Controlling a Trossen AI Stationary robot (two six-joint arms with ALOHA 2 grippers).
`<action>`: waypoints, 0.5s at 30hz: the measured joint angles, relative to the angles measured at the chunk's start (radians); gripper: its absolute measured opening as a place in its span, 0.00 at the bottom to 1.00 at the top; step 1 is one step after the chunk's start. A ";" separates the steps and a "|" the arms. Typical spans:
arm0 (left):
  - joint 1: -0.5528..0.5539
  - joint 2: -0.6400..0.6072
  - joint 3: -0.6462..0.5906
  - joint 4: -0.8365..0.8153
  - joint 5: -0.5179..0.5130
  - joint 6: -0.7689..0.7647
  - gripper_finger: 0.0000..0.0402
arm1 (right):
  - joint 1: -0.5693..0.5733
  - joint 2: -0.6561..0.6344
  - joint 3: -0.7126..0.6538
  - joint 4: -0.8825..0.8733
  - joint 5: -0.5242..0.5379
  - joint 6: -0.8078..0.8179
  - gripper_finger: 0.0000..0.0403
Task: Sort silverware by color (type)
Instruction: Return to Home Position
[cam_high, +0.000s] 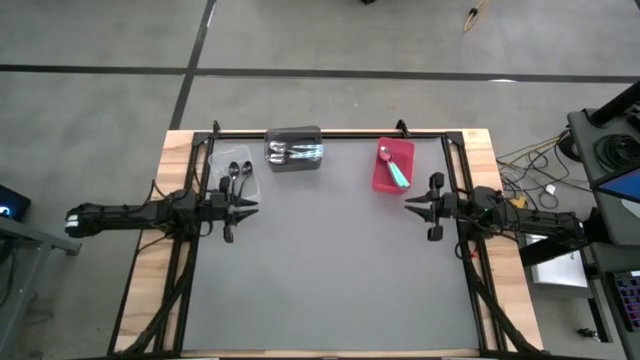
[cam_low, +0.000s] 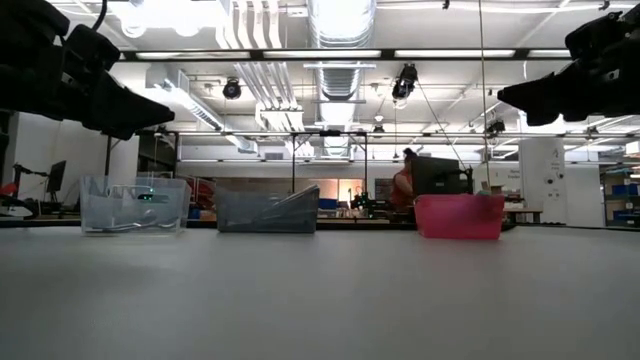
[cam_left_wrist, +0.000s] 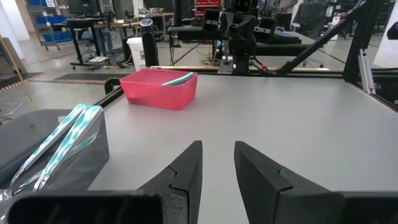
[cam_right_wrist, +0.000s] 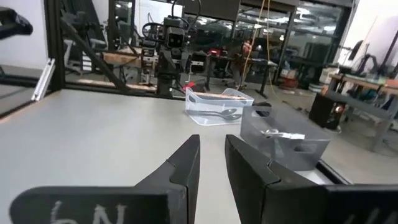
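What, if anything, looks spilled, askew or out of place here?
Nothing stands out. All the small spoons sit inside the clear plastic bin, dark grey bin and red bin; none lie on the grey table. The left gripper and right gripper hover at opposite sides, fingers mostly closed.

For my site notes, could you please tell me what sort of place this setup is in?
Most likely a robotics lab or workshop: bare ceiling ducts and strip lights overhead, a concrete floor with loose cables, and workbenches beyond the table.
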 joint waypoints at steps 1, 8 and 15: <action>0.000 0.000 0.000 0.000 0.000 0.000 0.19 | 0.000 0.000 0.000 0.000 0.000 0.008 0.17; 0.000 0.002 0.001 0.001 0.000 0.000 0.19 | 0.000 0.009 0.000 0.002 0.000 0.008 0.17; 0.000 0.002 0.001 0.001 0.000 0.000 0.19 | 0.000 0.010 0.000 0.002 0.000 0.008 0.17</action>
